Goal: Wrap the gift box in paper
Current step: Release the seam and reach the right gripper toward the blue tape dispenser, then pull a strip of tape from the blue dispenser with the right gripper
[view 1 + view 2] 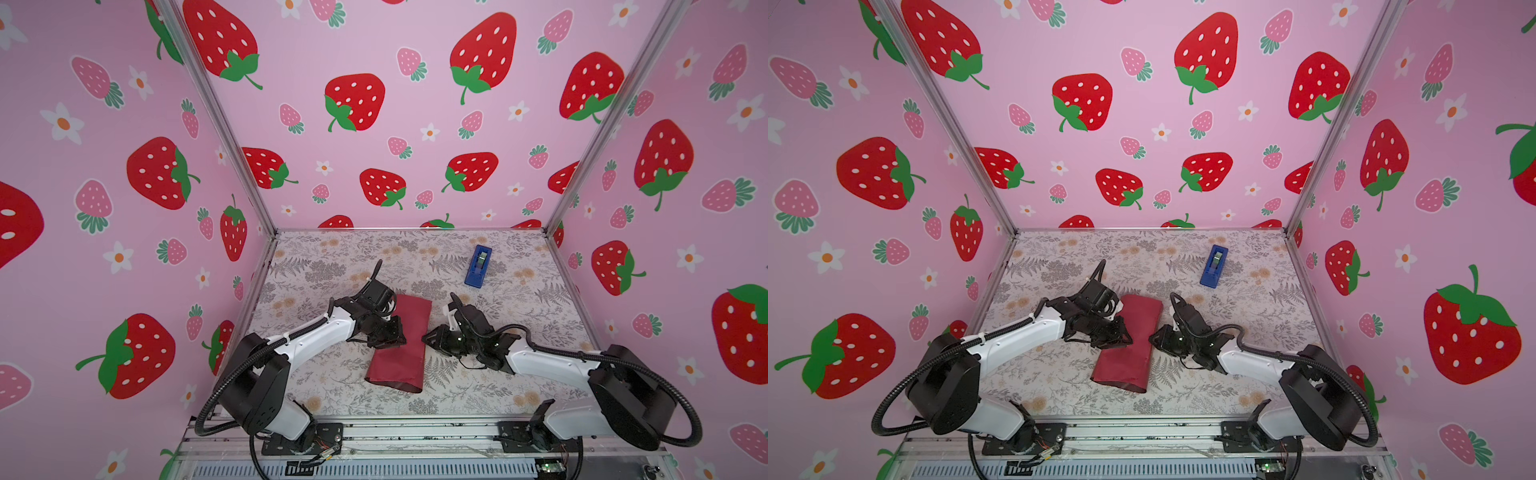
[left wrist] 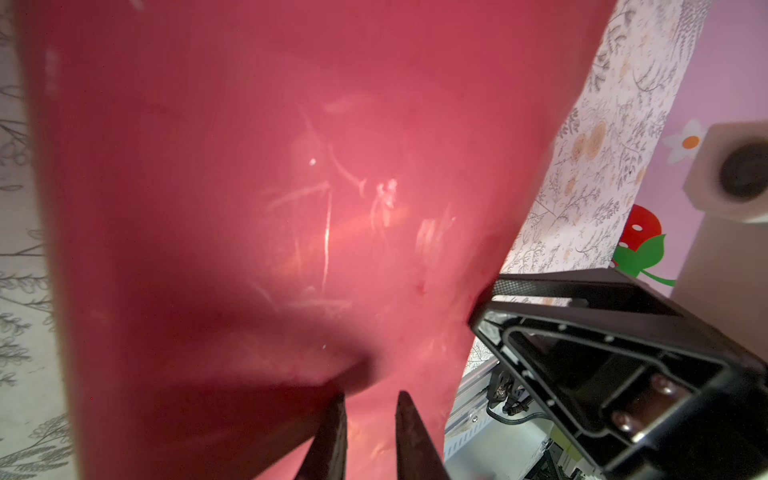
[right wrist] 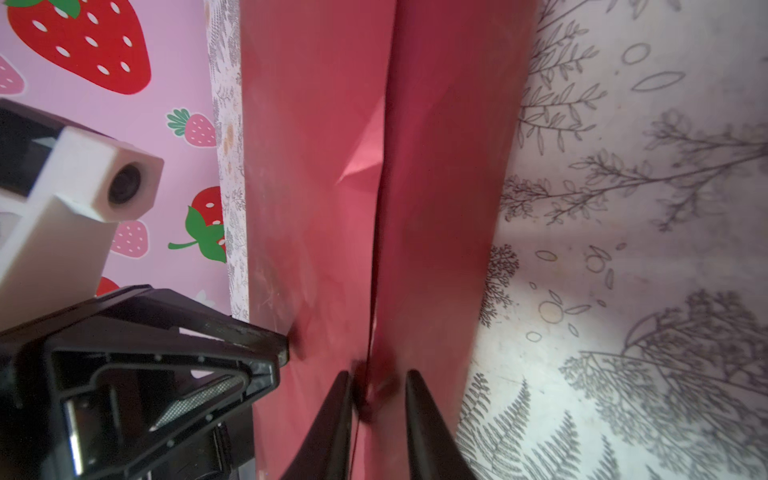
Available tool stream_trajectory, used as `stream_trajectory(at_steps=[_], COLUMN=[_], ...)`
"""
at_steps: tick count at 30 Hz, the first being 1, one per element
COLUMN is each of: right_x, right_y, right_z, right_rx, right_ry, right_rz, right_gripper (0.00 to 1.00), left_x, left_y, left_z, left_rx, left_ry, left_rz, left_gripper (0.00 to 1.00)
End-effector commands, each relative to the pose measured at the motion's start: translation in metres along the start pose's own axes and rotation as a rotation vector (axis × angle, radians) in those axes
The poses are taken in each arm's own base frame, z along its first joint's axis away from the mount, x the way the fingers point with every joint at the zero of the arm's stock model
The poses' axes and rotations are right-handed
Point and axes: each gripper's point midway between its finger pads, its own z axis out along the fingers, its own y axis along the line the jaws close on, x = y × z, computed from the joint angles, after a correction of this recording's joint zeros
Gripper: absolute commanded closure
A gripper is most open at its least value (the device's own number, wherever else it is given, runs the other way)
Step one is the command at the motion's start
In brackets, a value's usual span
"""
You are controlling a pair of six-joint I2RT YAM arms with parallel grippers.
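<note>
- Two times over, finding fingers (image 3: 422,419) only narrowly parted against the paper (image 3: 316,166), here straddling its overlap seam; not telling whether actually pinching.
- Meeting at the fold's waist: left gripper (image 1: 395,332) pressing in from 9 o'clock, right gripper (image 1: 427,337) from 3 o'clock.
- Seeing no gift box anywhere; judging it hidden inside the folded sheet at the table (image 1: 332,266) centre.
- Expecting thin, light, crease-prone, slippery stuff; taking hold along the free overlapping edge.
- Noting tape dispenser (image 1: 478,266) lying at 1 o'clock, well apart.

I count one red paper (image 1: 399,365) and one blue tape dispenser (image 1: 478,266). There are two grippers, the left gripper (image 1: 397,332) and the right gripper (image 1: 427,337). The paper is folded over, so anything under it I cannot count.
</note>
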Motion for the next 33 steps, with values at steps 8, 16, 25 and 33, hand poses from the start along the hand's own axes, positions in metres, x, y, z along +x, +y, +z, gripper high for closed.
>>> stream_trajectory(at_steps=[8, 16, 25, 33], right_x=[-0.085, -0.168, -0.25, -0.299], right_y=[0.022, -0.032, -0.084, -0.118], right_z=[-0.07, -0.106, -0.104, -0.085], right_rx=[0.024, 0.035, -0.049, -0.075], right_ry=[-0.195, -0.265, -0.286, -0.283], right_rz=[-0.118, -0.078, 0.002, 0.09], right_gripper=[0.64, 0.64, 0.64, 0.67], left_x=[0.019, 0.02, 0.023, 0.023], left_y=[0.052, 0.052, 0.055, 0.055], left_z=[0.02, 0.023, 0.025, 0.026], left_rx=[-0.169, -0.164, -0.163, -0.16], left_ry=[0.066, 0.086, 0.094, 0.098], left_rz=[-0.068, -0.066, -0.073, -0.076], left_gripper=[0.76, 0.76, 0.76, 0.76])
